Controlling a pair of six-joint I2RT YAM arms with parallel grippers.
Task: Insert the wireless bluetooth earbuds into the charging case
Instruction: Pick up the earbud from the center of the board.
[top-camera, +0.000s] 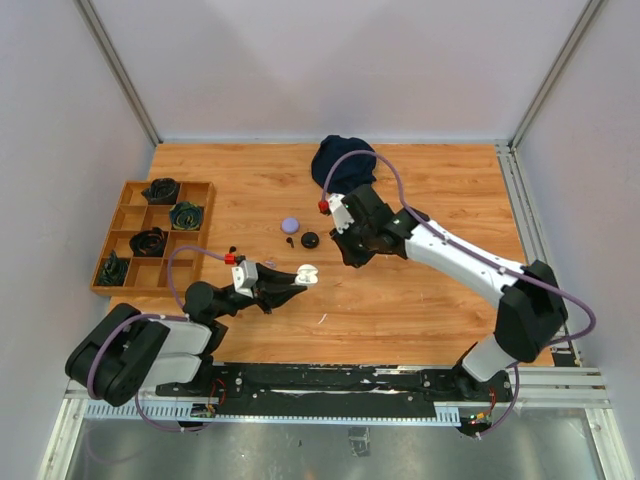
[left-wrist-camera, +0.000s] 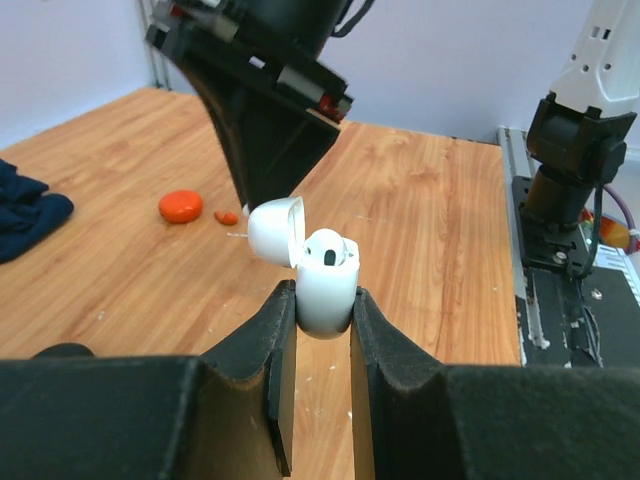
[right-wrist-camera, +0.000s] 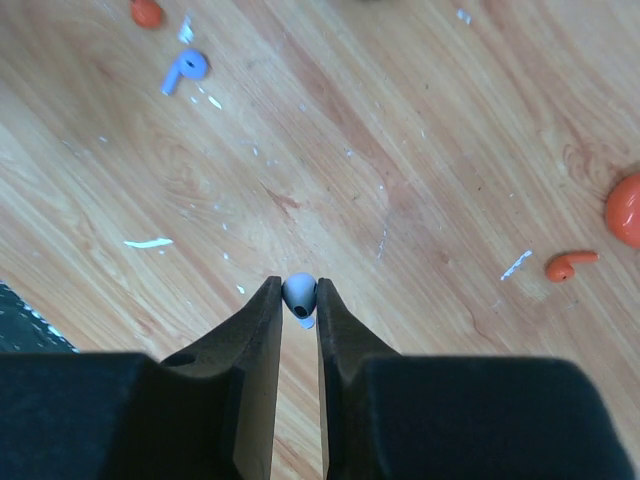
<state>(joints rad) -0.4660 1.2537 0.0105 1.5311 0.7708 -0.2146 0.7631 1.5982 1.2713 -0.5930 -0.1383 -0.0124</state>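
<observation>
My left gripper (left-wrist-camera: 322, 300) is shut on the white charging case (left-wrist-camera: 327, 275), held upright well above the table with its lid (left-wrist-camera: 275, 229) flipped open; the same gripper (top-camera: 298, 279) shows at centre-left in the top view. My right gripper (right-wrist-camera: 299, 292) is shut on a small pale earbud (right-wrist-camera: 299, 293) well above the wood. In the top view this gripper (top-camera: 347, 258) hangs a little right of the case (top-camera: 307, 274). A purple earbud (right-wrist-camera: 185, 69) and an orange earbud (right-wrist-camera: 570, 265) lie loose on the table.
A purple round case (top-camera: 290, 225), a black round case (top-camera: 310, 240) and a black earbud (top-camera: 289, 241) lie behind the white case. An orange case (left-wrist-camera: 181, 206) sits by the right arm. A dark cloth (top-camera: 342, 163) lies at the back, a wooden compartment tray (top-camera: 131, 212) at left.
</observation>
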